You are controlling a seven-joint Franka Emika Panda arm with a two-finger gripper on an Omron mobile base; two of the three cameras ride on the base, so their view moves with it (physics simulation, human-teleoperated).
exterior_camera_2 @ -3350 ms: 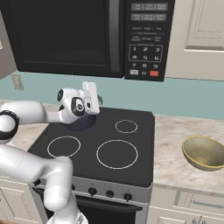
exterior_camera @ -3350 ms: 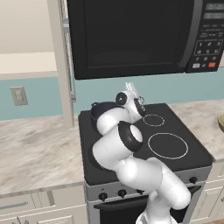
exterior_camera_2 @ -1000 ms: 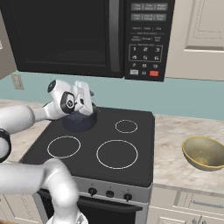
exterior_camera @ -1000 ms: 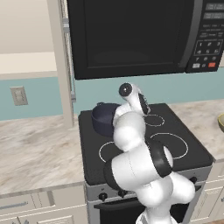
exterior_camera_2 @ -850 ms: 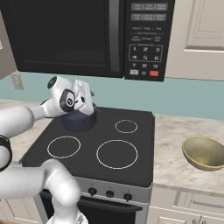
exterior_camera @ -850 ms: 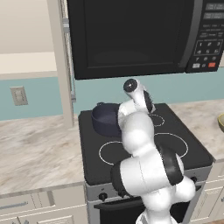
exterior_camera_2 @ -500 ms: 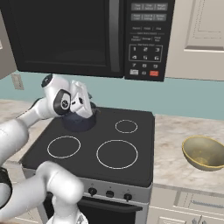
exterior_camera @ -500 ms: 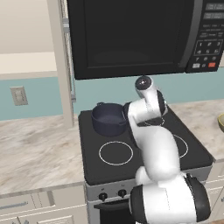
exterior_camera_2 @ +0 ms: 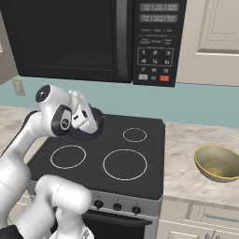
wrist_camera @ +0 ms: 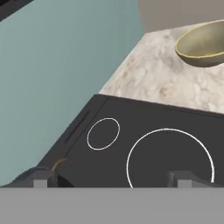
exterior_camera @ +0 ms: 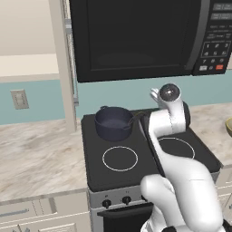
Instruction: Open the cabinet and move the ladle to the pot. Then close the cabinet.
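Observation:
The dark blue-grey pot (exterior_camera: pixel 113 123) stands on the stove's back left burner. A thin dark handle, the ladle (exterior_camera: pixel 137 115), leans out over the pot's right rim. My gripper (exterior_camera_2: pixel 95 123) hovers just in front of the pot (exterior_camera_2: pixel 88 135) and covers most of it in the right base view. In the hand view my gripper (wrist_camera: pixel 111 179) is open, with nothing between the fingertips (wrist_camera: pixel 42 180), and it looks across the stove top. The cabinet's beige door (exterior_camera: pixel 60 63) stands open edge-on left of the microwave, its silver bar handle (exterior_camera: pixel 71 59) showing.
A black microwave (exterior_camera: pixel 136 36) hangs low over the black stove (exterior_camera_2: pixel 116 158). An olive-yellow bowl (exterior_camera_2: pixel 217 162) sits on the marble counter right of the stove. A wall socket (exterior_camera: pixel 18 99) is on the teal wall at left. My arm's white links crowd the stove's front.
My arm has swung right in the left base view, uncovering the pot. The hand has stayed near the pot with its jaws open throughout.

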